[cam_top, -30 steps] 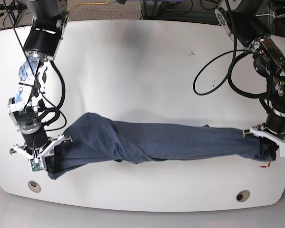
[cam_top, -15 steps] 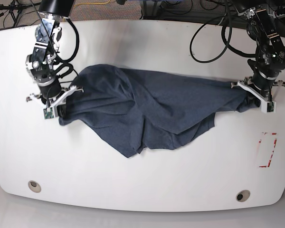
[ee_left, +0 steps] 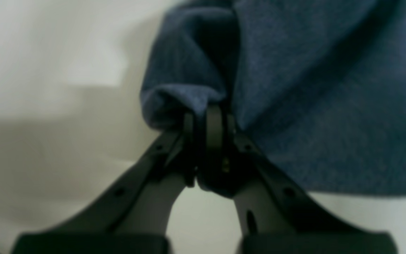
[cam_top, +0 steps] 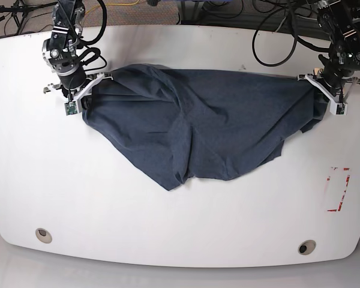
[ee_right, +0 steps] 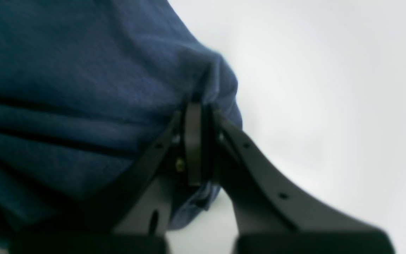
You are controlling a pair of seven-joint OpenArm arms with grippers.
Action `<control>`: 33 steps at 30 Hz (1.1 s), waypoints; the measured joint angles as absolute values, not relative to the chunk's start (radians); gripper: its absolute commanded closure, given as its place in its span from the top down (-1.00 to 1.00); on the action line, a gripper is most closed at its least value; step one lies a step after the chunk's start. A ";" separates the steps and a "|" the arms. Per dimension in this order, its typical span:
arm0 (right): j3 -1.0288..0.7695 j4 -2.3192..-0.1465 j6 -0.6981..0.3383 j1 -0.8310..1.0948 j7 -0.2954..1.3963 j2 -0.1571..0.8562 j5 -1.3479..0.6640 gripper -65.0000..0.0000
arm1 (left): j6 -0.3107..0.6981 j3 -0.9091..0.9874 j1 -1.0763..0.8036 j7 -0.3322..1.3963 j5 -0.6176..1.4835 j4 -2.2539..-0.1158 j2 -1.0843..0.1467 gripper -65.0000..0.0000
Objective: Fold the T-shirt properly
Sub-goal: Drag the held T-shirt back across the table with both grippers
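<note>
the t-shirt [cam_top: 204, 129] lies spread across the far half of the white table [cam_top: 108, 210], its lower edge hanging in a rumpled point toward the near side. the left gripper [cam_top: 330, 102] is clamped on one top corner, and the right gripper [cam_top: 78, 102] pinches the other.

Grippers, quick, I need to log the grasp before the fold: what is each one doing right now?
Left gripper: shut on the T-shirt.
Right gripper: shut on the T-shirt.
</note>
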State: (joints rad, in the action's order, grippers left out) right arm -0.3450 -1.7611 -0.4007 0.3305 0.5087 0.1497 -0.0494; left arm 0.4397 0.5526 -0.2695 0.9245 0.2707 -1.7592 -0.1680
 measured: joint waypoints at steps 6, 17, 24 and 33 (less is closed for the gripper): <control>-0.342 -1.730 -0.401 0.342 0.508 0.150 -0.052 -0.90 | 0.446 0.551 -0.297 0.916 0.286 -1.760 -0.203 -1.00; -0.340 -1.689 -0.400 0.339 0.504 0.148 -0.056 -0.89 | 0.447 0.551 -0.319 0.919 0.286 -1.760 -0.202 -1.00; -0.340 -1.689 -0.398 0.339 0.497 0.121 -0.050 -0.89 | 0.446 0.552 -0.331 0.915 0.282 -1.761 -0.203 -1.00; -0.340 -1.689 -0.397 0.351 0.489 0.121 -0.053 -0.89 | 0.446 0.551 -0.348 0.920 0.278 -1.760 -0.201 -0.61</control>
